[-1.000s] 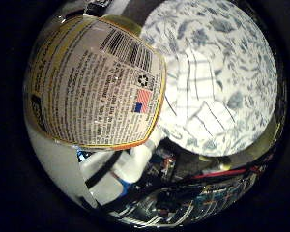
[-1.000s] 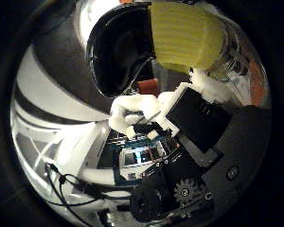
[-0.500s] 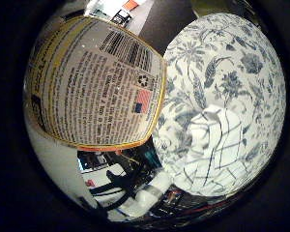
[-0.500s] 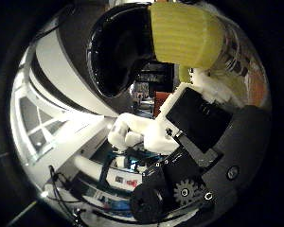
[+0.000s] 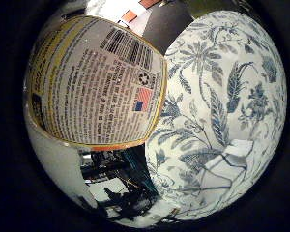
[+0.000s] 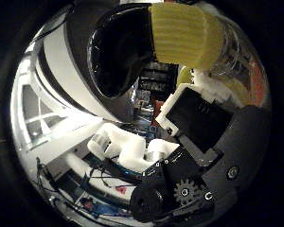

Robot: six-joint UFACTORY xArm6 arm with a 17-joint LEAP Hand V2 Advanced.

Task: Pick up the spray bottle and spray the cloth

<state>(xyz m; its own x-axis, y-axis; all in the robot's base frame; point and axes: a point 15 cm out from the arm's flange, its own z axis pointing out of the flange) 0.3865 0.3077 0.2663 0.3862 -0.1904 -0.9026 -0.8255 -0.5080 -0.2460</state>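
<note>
The spray bottle fills much of the little finger side view, its printed white and yellow label (image 5: 94,89) close against the palm. In the thumb side view its black spray head (image 6: 118,56) and ribbed yellow collar (image 6: 184,35) show, with my right hand (image 6: 194,137) curled round the bottle's neck and white fingers (image 6: 128,146) bent below the head. A white cloth with thin dark checks (image 5: 222,169) lies folded on a floral table cover (image 5: 217,87), below and beside the bottle.
The blue-and-white floral cover fills the right part of the little finger side view. Dark equipment and shelving (image 5: 116,169) stand beyond the table edge. White walls or panels (image 6: 52,118) show behind the spray head.
The whole picture has shifted, so the hand has turned. More of the floral cover shows and the checked cloth sits nearer the view's edge. The bottle stays fixed in the hand.
</note>
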